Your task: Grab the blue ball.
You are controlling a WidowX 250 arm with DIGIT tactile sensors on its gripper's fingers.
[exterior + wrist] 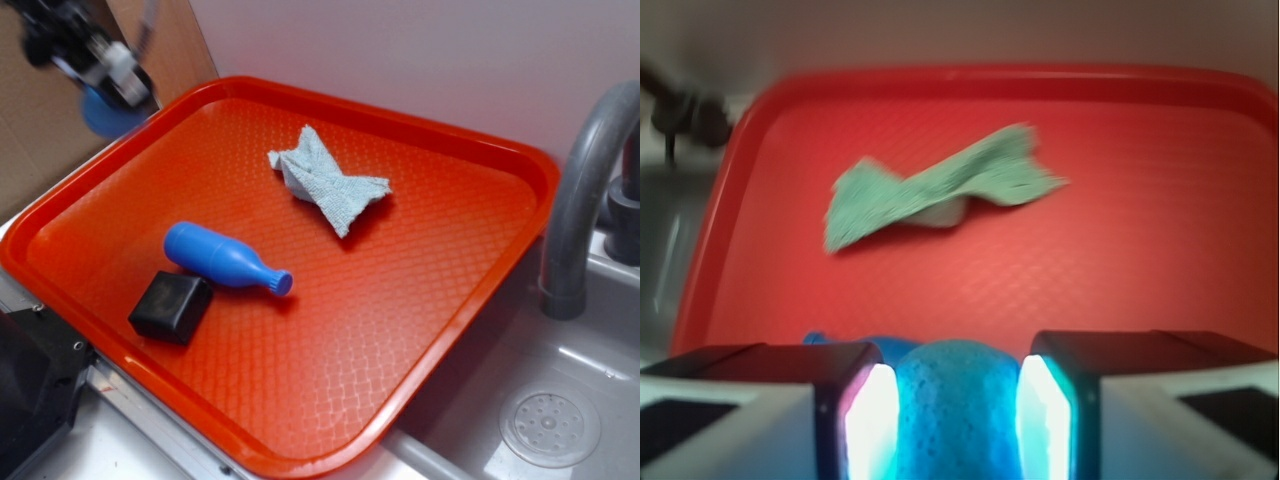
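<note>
The blue ball [958, 410], light blue and pitted, sits squeezed between my two glowing pads [872, 425] in the wrist view. In the exterior view the same blue ball [105, 115] hangs under my gripper [112, 100], lifted high over the tray's far left corner and blurred. My gripper [958, 420] is shut on it. Behind the left finger, the tip of the darker blue pin-shaped toy [830, 340] peeks out.
The orange tray [480, 150] holds a blue pin-shaped toy [222, 258], a black block [171, 306] beside it, and a crumpled blue-grey cloth [328, 182]. A grey faucet [580, 200] and a sink drain [548, 428] lie to the right.
</note>
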